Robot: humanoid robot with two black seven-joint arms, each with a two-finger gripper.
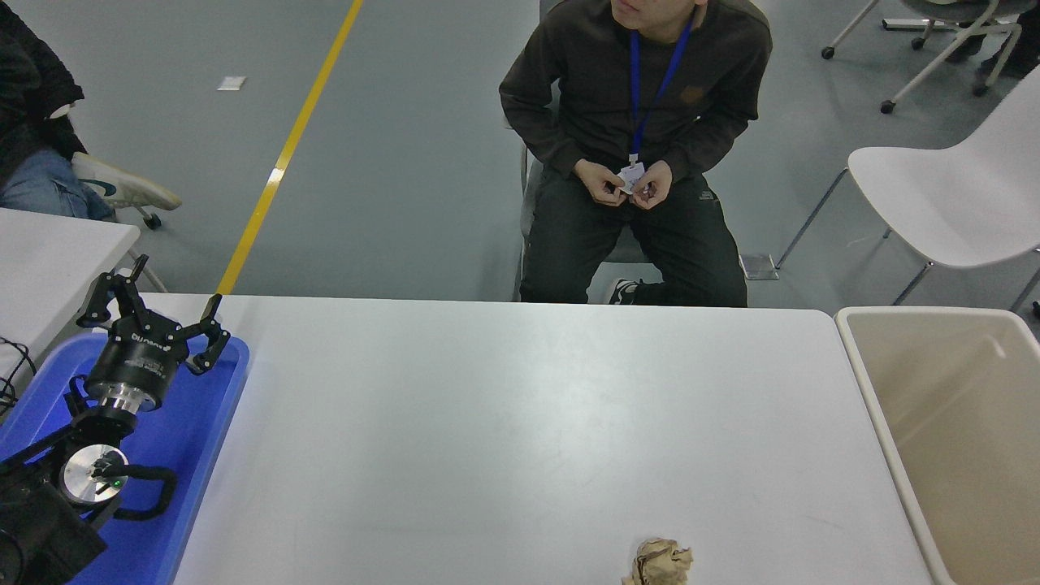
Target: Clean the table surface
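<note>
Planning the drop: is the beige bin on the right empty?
Empty as far as visible: the beige bin shows only bare inner walls; its lower part is cropped.
</note>
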